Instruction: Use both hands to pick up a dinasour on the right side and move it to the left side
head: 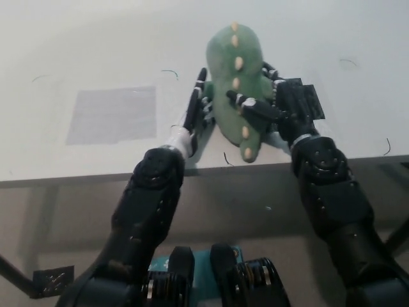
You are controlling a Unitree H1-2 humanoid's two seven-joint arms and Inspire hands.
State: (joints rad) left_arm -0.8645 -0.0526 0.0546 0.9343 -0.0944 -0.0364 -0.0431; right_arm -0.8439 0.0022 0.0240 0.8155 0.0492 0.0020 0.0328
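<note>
- Biggest risk imo: the dinosaur is soft plush held only by a side squeeze. If one hand leads the other on the way left, it prob rolls or squirts out the bottom.
- Tail end hangs near the desk front edge, so a slip there could drop it off the desk, not back onto it.
- Grey patch sits well to the left, looks like the drop spot (my guess). Plenty of travel left for the squeeze to go slack.
- Where it is now: roughly mid-desk, spine w/ cream spikes facing up, head end pointing away from the robot. Can't tell if it's lifted or resting on the surface.
- Left hand: flat against the dino's left flank, fingers straight and pressed together, pointing away from the robot. It looks dark here, not white.
- Right hand: on the right flank, fingers spread and curled over the body, one reaching across toward the spine.
- Both forearms come up from the bottom and angle in, so it's a clamp btw two palms, no real wrap.
</note>
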